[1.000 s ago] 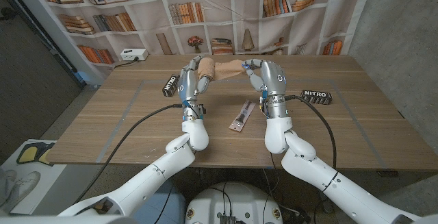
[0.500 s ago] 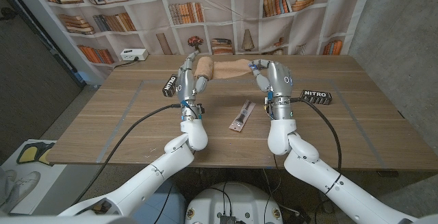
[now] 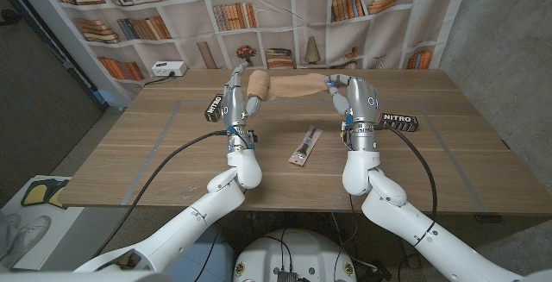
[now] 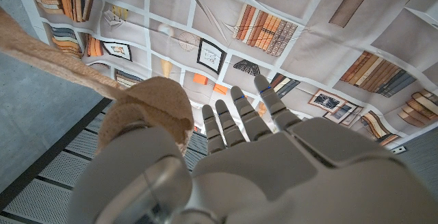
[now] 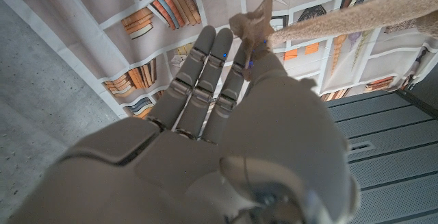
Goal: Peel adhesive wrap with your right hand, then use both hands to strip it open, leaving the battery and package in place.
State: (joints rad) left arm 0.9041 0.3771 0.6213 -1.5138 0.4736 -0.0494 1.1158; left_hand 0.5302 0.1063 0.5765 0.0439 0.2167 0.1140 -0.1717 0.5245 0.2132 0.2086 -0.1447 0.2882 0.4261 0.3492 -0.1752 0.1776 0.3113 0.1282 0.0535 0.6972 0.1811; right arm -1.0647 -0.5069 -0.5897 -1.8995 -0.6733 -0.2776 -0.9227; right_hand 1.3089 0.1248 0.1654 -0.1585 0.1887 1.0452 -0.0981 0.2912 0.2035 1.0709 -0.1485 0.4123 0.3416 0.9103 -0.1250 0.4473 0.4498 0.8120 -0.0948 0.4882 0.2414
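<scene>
My left robot hand (image 3: 235,101) grips the tan roll of adhesive wrap (image 3: 259,86), thumb side pressed to the roll, the other fingers reaching straight past it. My right robot hand (image 3: 355,99) pinches the wrap's free end (image 5: 252,24) — the other fingers are held straight alongside. Between the two, a strip of wrap (image 3: 297,86) runs taut and level, raised above the far half of the bench (image 3: 448,144).

Nearer me than that strip, roughly under its middle, the battery package (image 3: 304,145) lies flat on the bench, untouched, well apart from both robot hands. Two black Nitro-labelled packs sit out to the sides: one (image 3: 215,107) just outside my left robot hand, one (image 3: 400,121) just outside my right wrist.

I judge the stripping is under way, with more of the roll left to pull off. The risks as I see them: the pinch on that free end looks thin, so a harder pull could slip the tail out and let the strip snap back onto itself. The roll could also twist in my left robot hand if the pull goes off-axis. And if either arm drops, the sticky strip could catch the battery package and drag it — exactly what must stay put.
</scene>
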